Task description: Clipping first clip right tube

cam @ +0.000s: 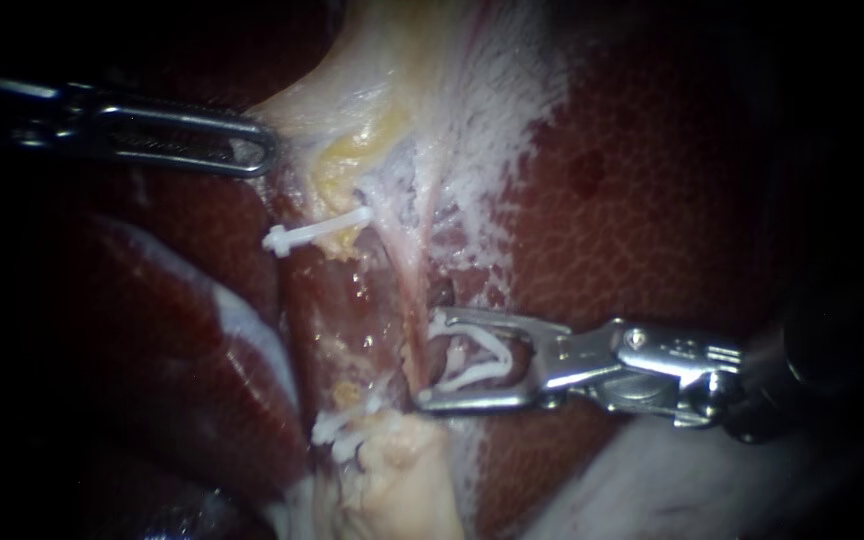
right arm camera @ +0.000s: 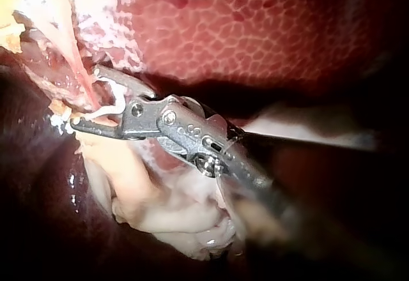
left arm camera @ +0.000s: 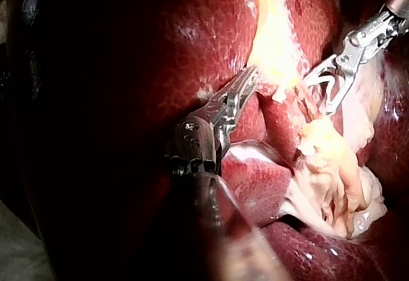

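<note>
**Q:** Where is your right instrument?

**A:** My right instrument (cam: 426, 360) comes in from the right, low over the dark red liver (cam: 672, 200). Its 2 jaws stand wide apart and carry an open white clip (cam: 482, 352) between them, each jaw against 1 leg of the clip.

**Q:** And the right tube?

**A:** The right tube (cam: 414, 300) is a thin pink strand running down the middle of the view, through white, filmy tissue. It crosses right at the tips of my right jaws, at the mouth of the clip. I cannot tell whether it lies fully between the clip's legs. The right wrist view shows the same: the pink strand meets the jaw tips, with the clip just behind it.

**Q:** What is your left instrument doing?

**A:** My left instrument (cam: 268, 152) comes in from the upper left. Its jaws are pressed together, pinching the edge of the yellow tissue (cam: 352, 150), which is drawn to a point towards them.

**Q:** Anything else near the tube?

**A:** A closed clip (cam: 317, 232) lies crosswise just left of the tube, between my 2 instruments. A pale lump (cam: 402, 480) sits below my right jaws.
</note>
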Controlling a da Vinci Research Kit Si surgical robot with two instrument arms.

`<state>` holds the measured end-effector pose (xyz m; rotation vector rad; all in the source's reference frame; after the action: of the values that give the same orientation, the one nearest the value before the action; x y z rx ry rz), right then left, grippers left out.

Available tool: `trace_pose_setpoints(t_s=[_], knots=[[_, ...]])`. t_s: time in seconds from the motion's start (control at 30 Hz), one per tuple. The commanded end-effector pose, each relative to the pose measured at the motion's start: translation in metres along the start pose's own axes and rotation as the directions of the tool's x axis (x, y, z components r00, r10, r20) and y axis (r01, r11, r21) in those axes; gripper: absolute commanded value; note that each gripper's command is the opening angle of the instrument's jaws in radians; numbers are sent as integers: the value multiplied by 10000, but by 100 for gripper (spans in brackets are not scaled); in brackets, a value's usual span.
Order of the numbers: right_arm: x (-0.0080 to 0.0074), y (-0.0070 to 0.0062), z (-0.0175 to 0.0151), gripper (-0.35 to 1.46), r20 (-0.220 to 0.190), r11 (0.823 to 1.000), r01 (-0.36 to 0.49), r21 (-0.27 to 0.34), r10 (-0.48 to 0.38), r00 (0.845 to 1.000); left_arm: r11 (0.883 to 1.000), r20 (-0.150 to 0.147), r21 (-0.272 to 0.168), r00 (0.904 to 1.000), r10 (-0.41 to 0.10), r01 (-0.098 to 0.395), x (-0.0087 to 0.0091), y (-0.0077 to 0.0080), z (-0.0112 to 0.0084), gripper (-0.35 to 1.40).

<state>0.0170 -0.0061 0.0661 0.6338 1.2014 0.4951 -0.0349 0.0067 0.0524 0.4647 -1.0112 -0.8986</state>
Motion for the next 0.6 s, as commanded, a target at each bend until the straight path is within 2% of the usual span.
trace_pose_setpoints(t_s=[0.03, 0.13, 0.27, 0.47, 0.6], knots=[[1, -1, 1, 60, -2, 9999, -136, 1, 136, 9999, 10000, 2, -5, 10000, 1, -1, 0, 0, 0, -35], [2, -6, 4, 60, 47, 9990, -423, 148, 423, 9991, 10000, 2, -5, 10000, 1, -1, 0, -1, 0, -35], [4, -10, 9, 60, 257, 9962, -504, 708, 487, 9985, 10000, 2, -5, 10000, 1, -1, 0, -1, 0, -35], [7, -11, 15, 60, 433, 9921, -498, 1148, 451, 9980, 10000, 2, -5, 10000, 1, -1, 0, -1, 0, -35], [7, -12, 18, 60, 563, 9875, -788, 1365, 716, 9958, 10000, 2, -4, 10000, 2, -2, 0, -1, -1, -35]])
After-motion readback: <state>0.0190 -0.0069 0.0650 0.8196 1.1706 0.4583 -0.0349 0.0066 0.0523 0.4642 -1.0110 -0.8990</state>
